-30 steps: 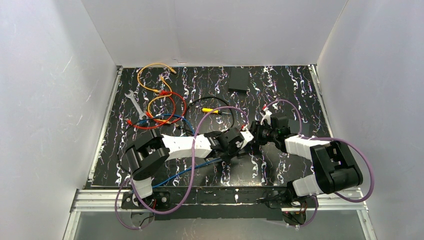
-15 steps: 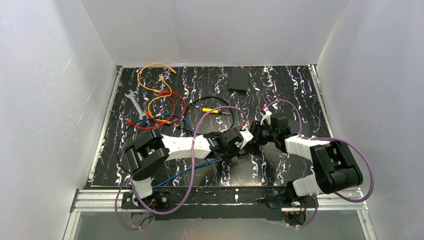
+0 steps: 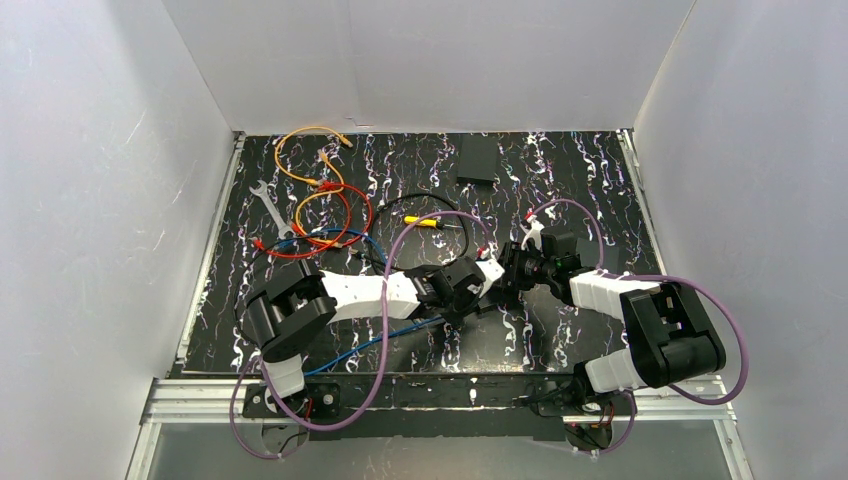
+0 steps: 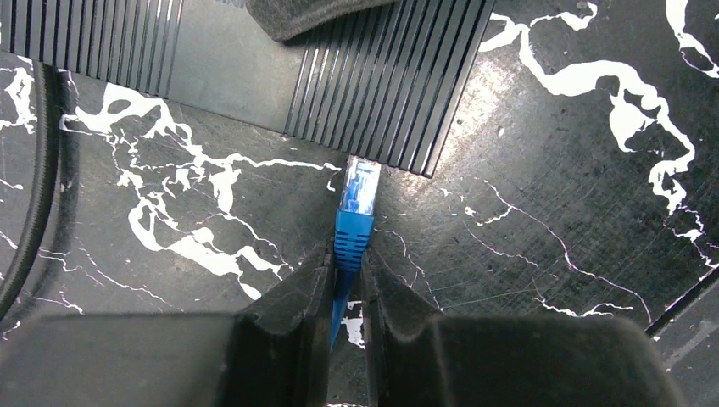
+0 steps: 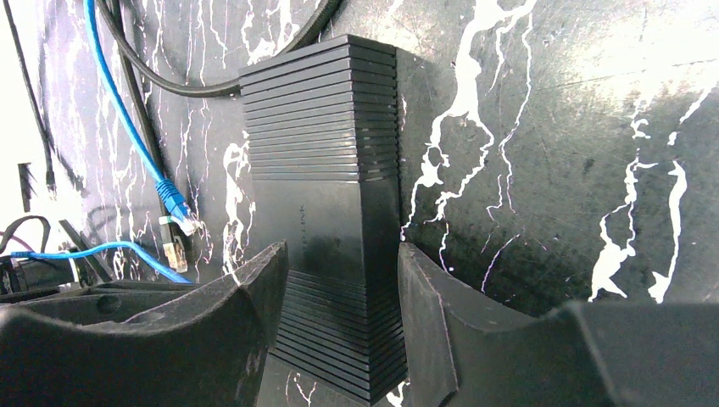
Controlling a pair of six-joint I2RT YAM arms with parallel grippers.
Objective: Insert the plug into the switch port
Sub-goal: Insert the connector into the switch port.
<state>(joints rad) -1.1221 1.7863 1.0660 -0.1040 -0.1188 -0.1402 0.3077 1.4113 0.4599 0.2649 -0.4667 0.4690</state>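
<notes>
Left gripper (image 4: 345, 280): fingers pressed together on the blue cable (image 4: 349, 242), pinching it just behind the boot. The clear plug (image 4: 359, 185) sticks out ahead of the fingertips, low over the marbled black table (image 4: 551, 212). Its tip meets the side edge of the ribbed black switch (image 4: 229, 68). The port is hidden from above, so I cannot tell whether the plug has entered.

Right gripper (image 5: 339, 263): fingers closed against both long sides of the switch, holding it flat on the table. In the right wrist view a loose blue cable end lies just off the switch's left side, and a black cable (image 5: 212, 85) curves past its far end.

Against a second ago: in the top view the left arm's (image 3: 360, 292) forearm and wrist sit slightly further left. The right arm (image 3: 600, 290) and the switch are unchanged.

Far left of the table, unmoved: orange cable (image 3: 290, 150), red cable (image 3: 362, 215), wrench (image 3: 270, 210).
</notes>
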